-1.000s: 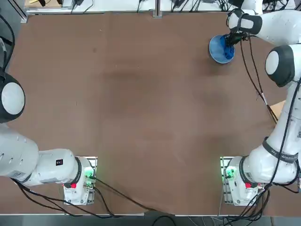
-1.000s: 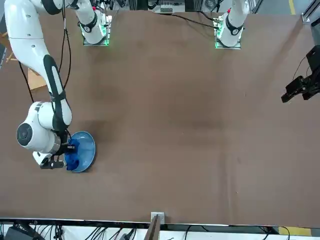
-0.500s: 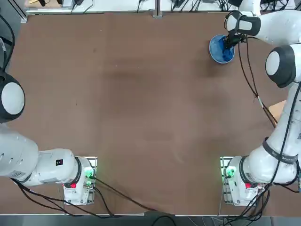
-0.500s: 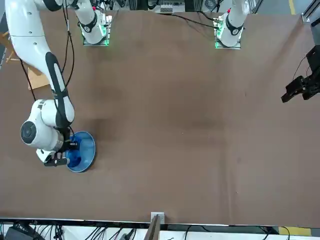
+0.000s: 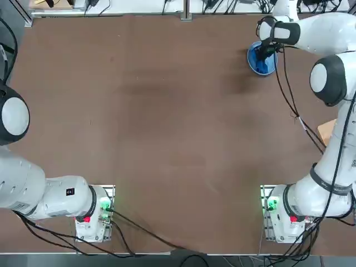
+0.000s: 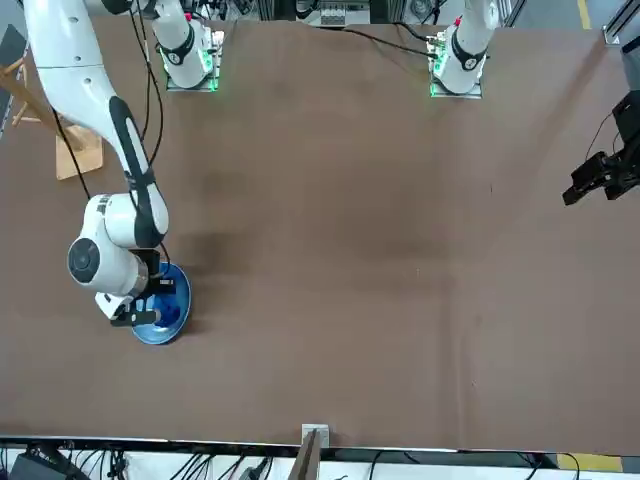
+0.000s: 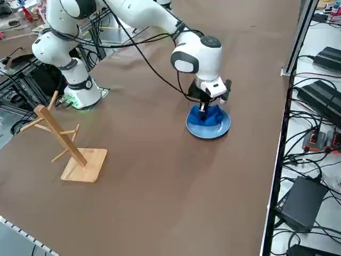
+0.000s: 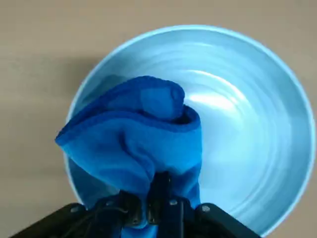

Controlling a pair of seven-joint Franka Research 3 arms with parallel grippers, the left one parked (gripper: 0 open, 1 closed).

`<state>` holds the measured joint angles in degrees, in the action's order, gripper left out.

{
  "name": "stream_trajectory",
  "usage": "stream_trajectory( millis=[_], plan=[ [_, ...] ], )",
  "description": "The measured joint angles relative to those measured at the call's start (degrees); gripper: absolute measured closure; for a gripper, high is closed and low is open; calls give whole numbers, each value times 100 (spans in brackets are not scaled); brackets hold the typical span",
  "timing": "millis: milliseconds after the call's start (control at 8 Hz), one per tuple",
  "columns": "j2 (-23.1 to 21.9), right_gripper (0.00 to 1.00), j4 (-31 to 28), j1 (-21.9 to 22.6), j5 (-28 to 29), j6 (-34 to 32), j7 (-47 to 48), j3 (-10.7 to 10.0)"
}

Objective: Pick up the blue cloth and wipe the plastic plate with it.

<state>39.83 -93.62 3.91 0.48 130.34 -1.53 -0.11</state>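
Observation:
The plastic plate [image 5: 257, 66] is a small pale blue round dish near the table's far right corner, also in the front view [image 6: 176, 310] and the right side view [image 7: 218, 129]. The blue cloth [image 8: 131, 131] is bunched up and rests inside the plate [image 8: 257, 114], covering part of its floor. My right gripper [image 8: 161, 196] stands straight above the plate, shut on the cloth's upper fold. The cloth [image 7: 212, 114] hangs below the gripper [image 7: 203, 109] and touches the plate. From overhead the gripper [image 5: 265, 52] and cloth [image 5: 260, 57] sit over the plate's middle.
A wooden peg rack [image 7: 68, 143] stands on the table toward the robot's right side, also in the front view [image 6: 66, 146]. The table's far edge [image 5: 183, 15] runs close behind the plate. Black cables [image 5: 289, 94] hang along the right arm.
My right gripper has slid the cloth across the plate, from its right side toward its middle and left. The wrist and forearm have shifted the same way.

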Motion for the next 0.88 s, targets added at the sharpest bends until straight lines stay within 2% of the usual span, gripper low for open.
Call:
stream_trajectory(
  millis=[500,875],
  plan=[
    [99,94,143,-25,2,185,51,-12],
    [309,94,474,-349,-6,338,-176,-15]
  ],
)
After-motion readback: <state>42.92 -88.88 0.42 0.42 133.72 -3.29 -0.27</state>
